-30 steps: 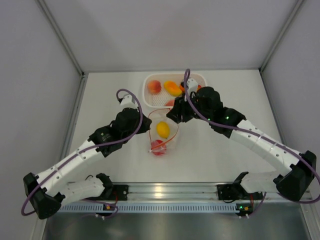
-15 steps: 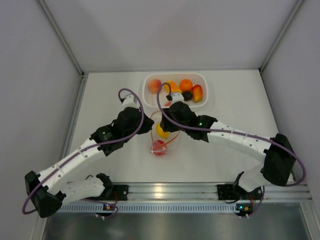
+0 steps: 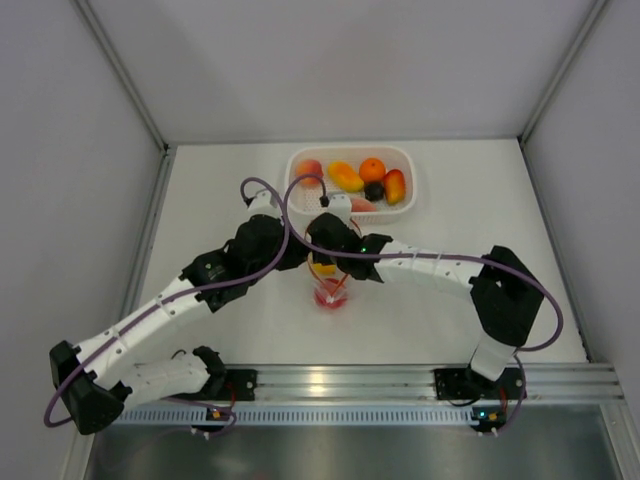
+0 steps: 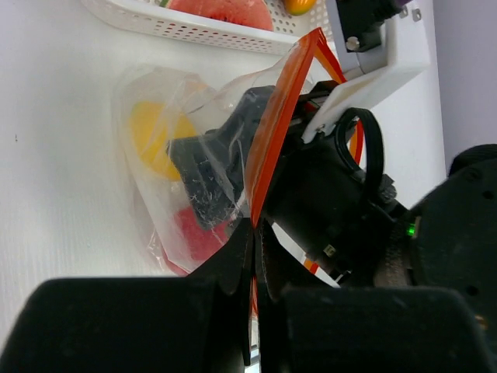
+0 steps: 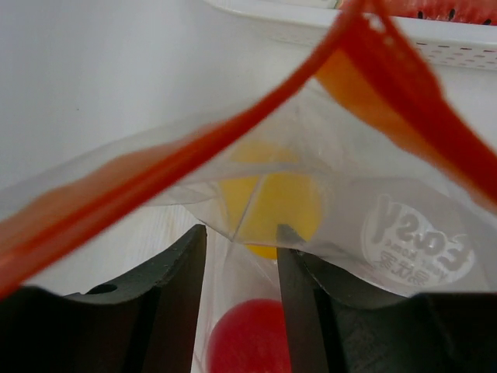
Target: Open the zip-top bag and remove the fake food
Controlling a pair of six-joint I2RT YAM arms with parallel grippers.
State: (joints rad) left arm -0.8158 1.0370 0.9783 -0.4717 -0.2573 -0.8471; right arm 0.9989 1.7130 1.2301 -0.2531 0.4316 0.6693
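Note:
The zip-top bag (image 3: 343,287) lies in the middle of the table, its orange-red zip strip (image 4: 279,116) pulled up and open. My left gripper (image 4: 255,225) is shut on that strip at the bag's left edge (image 3: 297,252). My right gripper (image 5: 241,241) is open and pushed into the bag's mouth (image 3: 325,262). Two pieces of fake food remain inside. A yellow fruit (image 5: 272,202) sits just past the right fingertips, partly behind plastic film. A red fruit (image 5: 248,338) shows below, between the fingers. Both also show through the plastic in the left wrist view, yellow fruit (image 4: 151,136) and red fruit (image 4: 198,233).
A white perforated basket (image 3: 408,160) stands at the back of the table, just beyond the bag, holding several plastic fruits, among them an orange (image 3: 372,168) and a dark one (image 3: 374,190). Both arms crowd together over the bag. Grey walls enclose the table on three sides.
My right gripper has swung from over the basket down to the left and into the bag's mouth. The left gripper has kept its hold on the zip strip.

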